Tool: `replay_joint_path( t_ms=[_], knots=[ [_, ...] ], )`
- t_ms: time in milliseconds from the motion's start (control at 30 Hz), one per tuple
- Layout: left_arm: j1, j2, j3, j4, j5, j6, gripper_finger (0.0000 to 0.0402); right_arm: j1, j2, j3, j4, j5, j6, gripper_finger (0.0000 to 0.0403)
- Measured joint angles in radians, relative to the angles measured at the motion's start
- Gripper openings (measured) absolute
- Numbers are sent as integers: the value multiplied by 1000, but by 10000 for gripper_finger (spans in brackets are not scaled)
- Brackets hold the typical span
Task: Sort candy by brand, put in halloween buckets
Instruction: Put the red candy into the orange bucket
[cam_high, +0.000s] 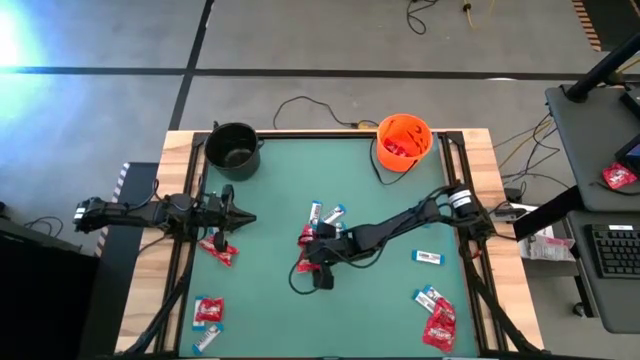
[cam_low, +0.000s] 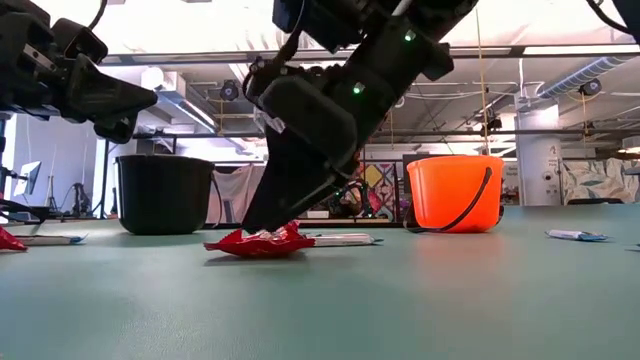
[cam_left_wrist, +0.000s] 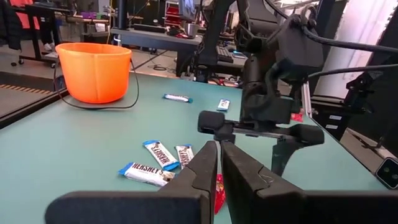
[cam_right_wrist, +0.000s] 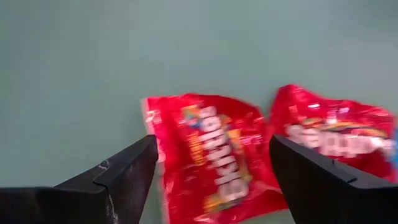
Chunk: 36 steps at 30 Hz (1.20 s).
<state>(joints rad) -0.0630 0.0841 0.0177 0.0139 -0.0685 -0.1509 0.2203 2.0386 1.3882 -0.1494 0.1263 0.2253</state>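
Right gripper (cam_right_wrist: 211, 168), jaws spread wide and empty, is straddling a red packet (cam_right_wrist: 208, 149), readying a pickup.

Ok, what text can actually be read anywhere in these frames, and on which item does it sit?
"HERSHEY'S": on a white-and-blue bar lying on the table, left wrist view.
"Skittles": on the red packet between the open right gripper's fingers, blurred but legible.
Second red packet beside it: too blurred to read.
Other bars and packets in the high view: too small to read.
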Motion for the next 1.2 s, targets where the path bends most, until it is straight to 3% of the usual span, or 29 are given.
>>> replay_joint_path(
  t_ms=[433,800,967,1200],
  knots=[
    [0,2,0,0,0,0,6,3,68,4,19,9,-1,270],
    [0,2,0,0,0,0,6,9,66,22,-8,11,41,176],
    [0,2,0,0,0,0,6,22,64,120,-92,-11,99,135],
    [0,2,0,0,0,0,6,27,43,364,-290,-6,143,88]
  ],
)
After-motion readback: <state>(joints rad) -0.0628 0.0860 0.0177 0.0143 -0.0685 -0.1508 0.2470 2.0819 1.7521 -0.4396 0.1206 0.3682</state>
